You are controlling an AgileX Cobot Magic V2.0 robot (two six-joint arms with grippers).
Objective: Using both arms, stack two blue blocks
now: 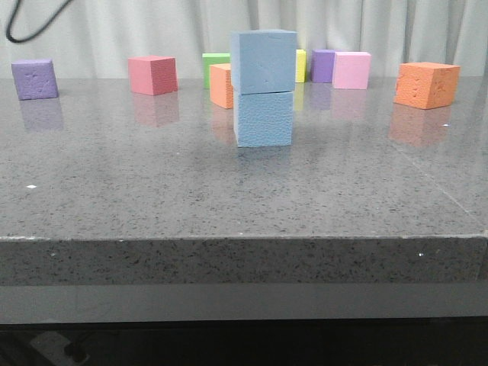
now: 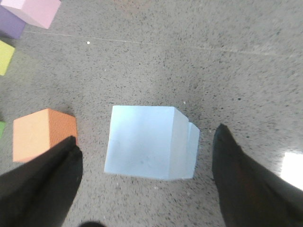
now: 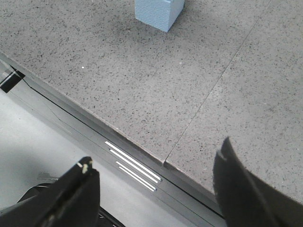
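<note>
Finishing stack: top blue block sat on lower blue block, slightly askew. Left gripper jaws apart above it; right gripper jaws apart at tabletop edge. Next: likely retreat clear.

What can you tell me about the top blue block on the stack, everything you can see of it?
The upper blue block is a pale sky-blue cube that looks like foam, with a pebbled surface. It sits upright on the lower blue block, slightly twisted and overhanging a little, near the middle of the grey speckled table. Only the block beneath touches it. The left gripper hangs open above it, fingers wide on either side, apart from it.
</note>
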